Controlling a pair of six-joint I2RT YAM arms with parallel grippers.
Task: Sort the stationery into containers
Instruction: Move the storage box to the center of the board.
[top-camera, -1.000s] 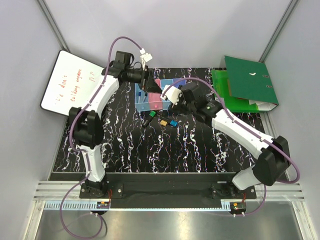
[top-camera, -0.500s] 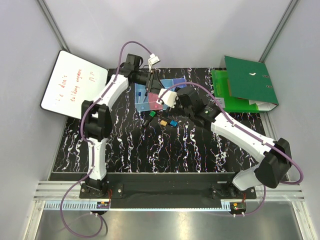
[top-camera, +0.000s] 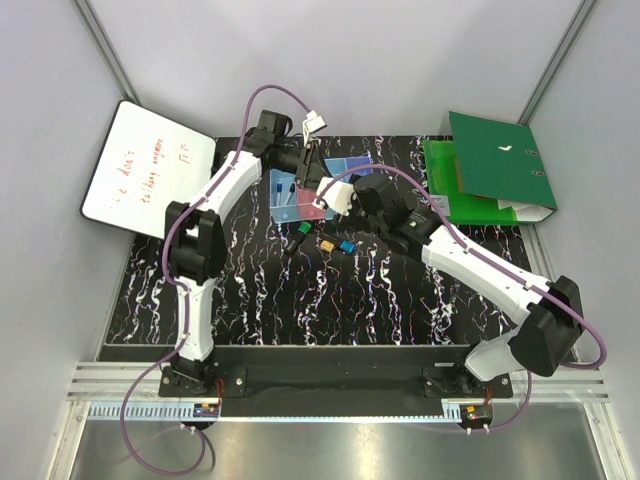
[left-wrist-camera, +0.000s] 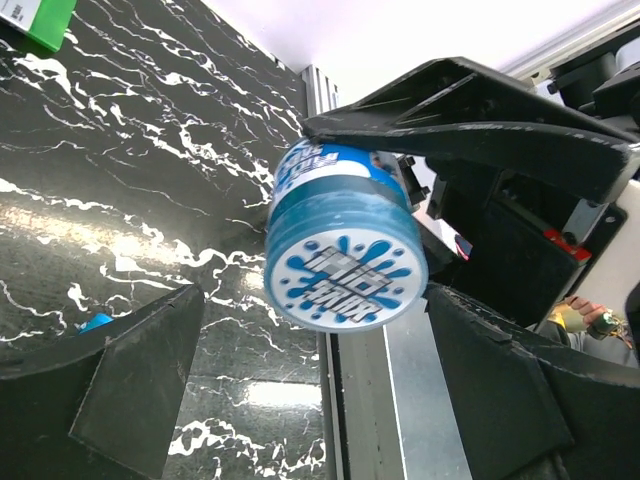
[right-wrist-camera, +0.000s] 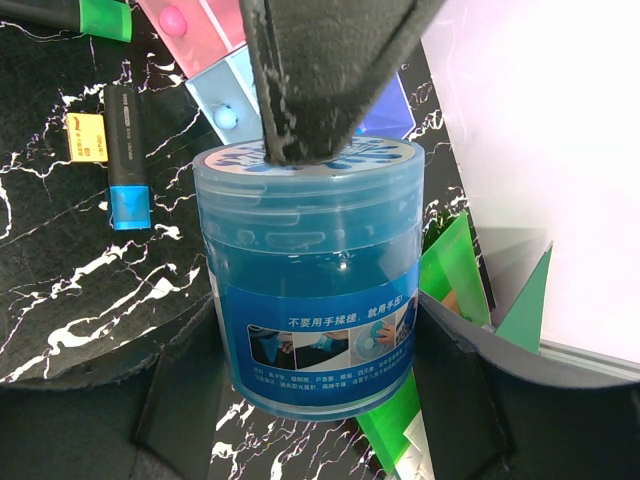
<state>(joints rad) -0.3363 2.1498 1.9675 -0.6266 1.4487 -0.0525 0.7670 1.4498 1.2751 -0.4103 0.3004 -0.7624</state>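
Note:
A round blue tub with a splash-print lid hangs above the table, and my right gripper is shut on its sides. My left gripper is open around the lid end, its fingers spread wide, and one of its fingers lies over the lid. Both grippers meet above the containers, a row of light blue, pink and purple bins. On the mat lie a green/black marker, a yellow piece and a blue-capped marker.
A green binder lies at the back right, off to the right of the tub. A whiteboard with red writing leans at the back left. The mat's near half holds no objects.
My left arm has swung right and brought its gripper up to the tub's lid, with its jaws spreading wider. My right gripper has stayed nearly still with the tub in it.

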